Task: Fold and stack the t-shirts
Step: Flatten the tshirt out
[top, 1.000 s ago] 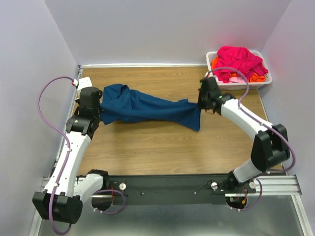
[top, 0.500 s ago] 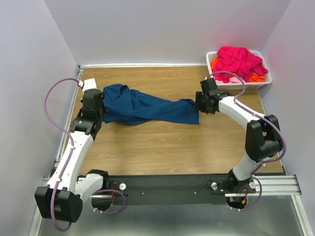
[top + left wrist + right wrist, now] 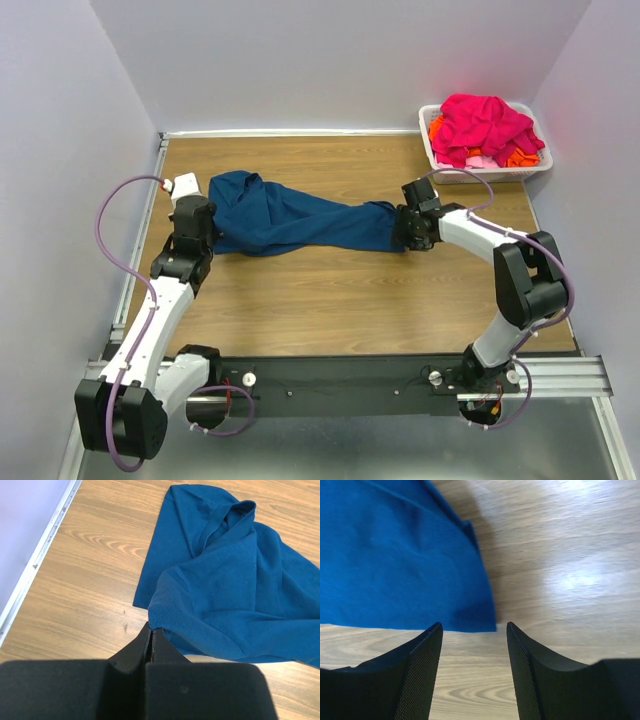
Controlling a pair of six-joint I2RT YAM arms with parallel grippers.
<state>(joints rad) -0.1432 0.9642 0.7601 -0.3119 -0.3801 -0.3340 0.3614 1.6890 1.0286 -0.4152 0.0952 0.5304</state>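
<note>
A dark teal-blue t-shirt (image 3: 290, 220) lies stretched out and bunched across the middle of the wooden table; its print does not show. My left gripper (image 3: 203, 228) is at the shirt's left end, its jaws shut on the ribbed hem (image 3: 165, 617) at the fingertips (image 3: 150, 632). My right gripper (image 3: 407, 228) is low over the table at the shirt's right end. It is open and empty, with the shirt's corner (image 3: 480, 622) lying flat just ahead between the jaws. Magenta-pink (image 3: 485, 120) and orange (image 3: 520, 157) shirts are piled in the basket.
The white plastic basket (image 3: 432, 152) stands at the back right corner, just behind the right arm. A metal rail (image 3: 40, 555) runs along the table's left edge beside the purple wall. Bare wood lies in front of the shirt.
The right gripper has lowered the shirt's right end onto the table and let go of it. The left gripper has shifted slightly right and nearer, still holding the hem.
</note>
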